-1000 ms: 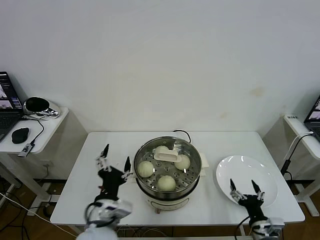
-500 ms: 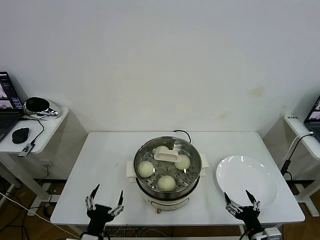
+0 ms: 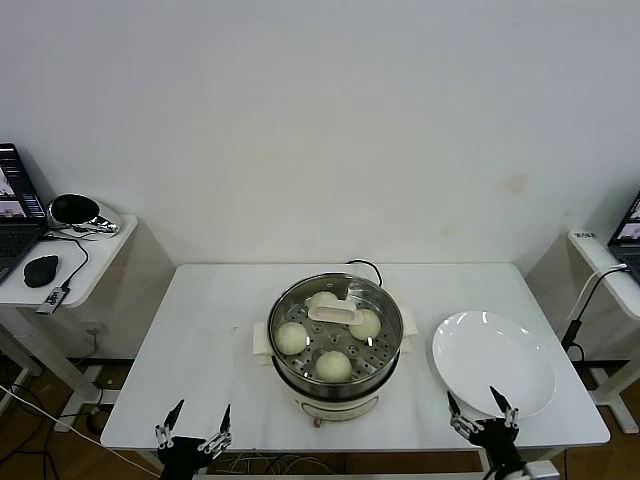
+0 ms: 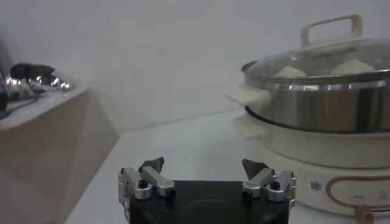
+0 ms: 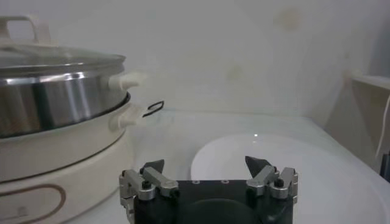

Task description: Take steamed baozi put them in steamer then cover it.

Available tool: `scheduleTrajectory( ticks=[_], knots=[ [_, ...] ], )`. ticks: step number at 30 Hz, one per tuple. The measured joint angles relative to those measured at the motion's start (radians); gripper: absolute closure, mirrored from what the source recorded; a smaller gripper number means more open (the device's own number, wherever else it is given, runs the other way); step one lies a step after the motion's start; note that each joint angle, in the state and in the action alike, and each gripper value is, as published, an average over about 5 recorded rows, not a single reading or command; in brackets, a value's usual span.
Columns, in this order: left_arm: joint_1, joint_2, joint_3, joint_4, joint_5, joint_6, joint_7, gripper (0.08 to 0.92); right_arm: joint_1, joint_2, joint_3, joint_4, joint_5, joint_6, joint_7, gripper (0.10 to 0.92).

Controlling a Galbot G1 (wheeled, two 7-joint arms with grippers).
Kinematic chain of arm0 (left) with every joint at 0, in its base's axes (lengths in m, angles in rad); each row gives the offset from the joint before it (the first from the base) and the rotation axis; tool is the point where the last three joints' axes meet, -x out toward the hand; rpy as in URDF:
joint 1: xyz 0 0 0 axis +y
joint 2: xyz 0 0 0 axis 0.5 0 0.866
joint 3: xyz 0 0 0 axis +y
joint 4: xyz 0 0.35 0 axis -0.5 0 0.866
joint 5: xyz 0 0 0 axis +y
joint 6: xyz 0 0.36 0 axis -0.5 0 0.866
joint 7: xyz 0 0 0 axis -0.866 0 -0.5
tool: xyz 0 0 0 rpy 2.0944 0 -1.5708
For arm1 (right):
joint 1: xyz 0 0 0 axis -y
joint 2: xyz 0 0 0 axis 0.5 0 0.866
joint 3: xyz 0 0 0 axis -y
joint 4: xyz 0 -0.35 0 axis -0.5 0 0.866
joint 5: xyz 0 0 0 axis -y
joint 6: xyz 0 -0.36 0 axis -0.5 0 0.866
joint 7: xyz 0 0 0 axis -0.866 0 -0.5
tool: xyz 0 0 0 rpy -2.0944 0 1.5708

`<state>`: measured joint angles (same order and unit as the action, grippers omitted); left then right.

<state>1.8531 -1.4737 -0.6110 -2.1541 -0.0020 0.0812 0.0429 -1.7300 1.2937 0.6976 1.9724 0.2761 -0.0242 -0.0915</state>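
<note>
The steel steamer (image 3: 335, 340) stands at the table's middle, with a glass lid with a cream handle (image 3: 335, 313) on it. Several pale baozi (image 3: 291, 338) show through the lid on the perforated tray. In the left wrist view the steamer (image 4: 323, 97) is ahead to one side, and it shows in the right wrist view (image 5: 55, 91) too. My left gripper (image 3: 194, 428) is open and empty at the table's front edge, left of the steamer. My right gripper (image 3: 482, 410) is open and empty at the front edge by the white plate (image 3: 494, 362).
The white plate (image 5: 286, 164) is empty, right of the steamer. The steamer's cord (image 3: 365, 265) runs behind it. A side table (image 3: 60, 265) with a mouse and headset stands to the left. Another shelf (image 3: 605, 265) stands at the right.
Both grippers have drawn back and down toward the table's front edge, the left one farthest, from beside the steamer. Steamer, lid and plate have not moved.
</note>
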Motion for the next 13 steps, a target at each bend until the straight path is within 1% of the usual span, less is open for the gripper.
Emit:
scheduleTrajectory(
  ticks=[7,13],
  knots=[
    [0.032,-0.007,-0.016,-0.018,-0.044,0.003,0.024,0.177,-0.013,-0.013,0.011,0.011,-0.004,-0.016,0.015,0.203],
    [0.049,-0.016,-0.016,-0.033,-0.048,0.009,0.028,0.177,-0.016,-0.016,0.017,0.027,-0.008,-0.023,0.019,0.203]
  ],
)
